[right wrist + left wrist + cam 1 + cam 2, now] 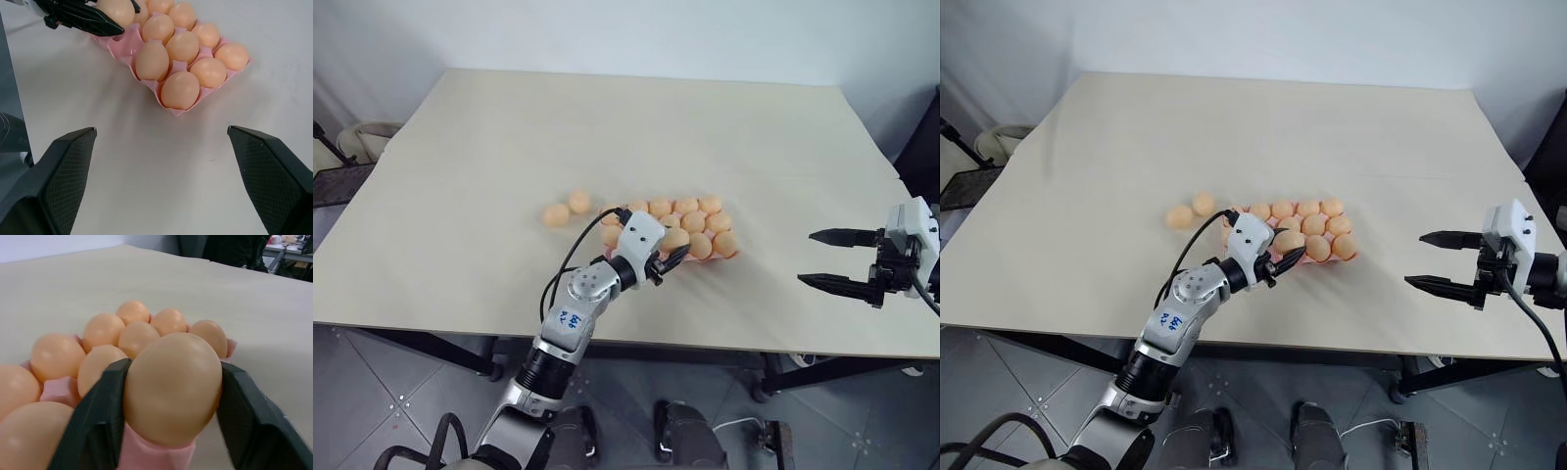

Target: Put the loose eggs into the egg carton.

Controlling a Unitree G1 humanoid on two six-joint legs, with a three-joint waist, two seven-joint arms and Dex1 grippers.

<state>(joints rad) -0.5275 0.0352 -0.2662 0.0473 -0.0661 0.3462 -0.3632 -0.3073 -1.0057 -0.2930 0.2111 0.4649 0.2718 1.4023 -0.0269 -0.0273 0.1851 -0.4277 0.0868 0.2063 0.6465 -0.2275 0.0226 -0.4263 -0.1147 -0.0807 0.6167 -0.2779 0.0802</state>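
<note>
Smooth oval egg (pixel 172 387), moulded pink carton (pixel 172 106)

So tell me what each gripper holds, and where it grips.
The left gripper has an egg between its fingers, one on each flank, held just above the egg carton. The right gripper is open, holding nothing.

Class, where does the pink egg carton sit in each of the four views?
Left eye: egg carton mid-table, centre.
Right eye: centre too.
Left wrist: close up, directly ahead.
Right wrist: ahead, beyond the open right gripper.
Shared landmark: left gripper at the carton's near edge.
</note>
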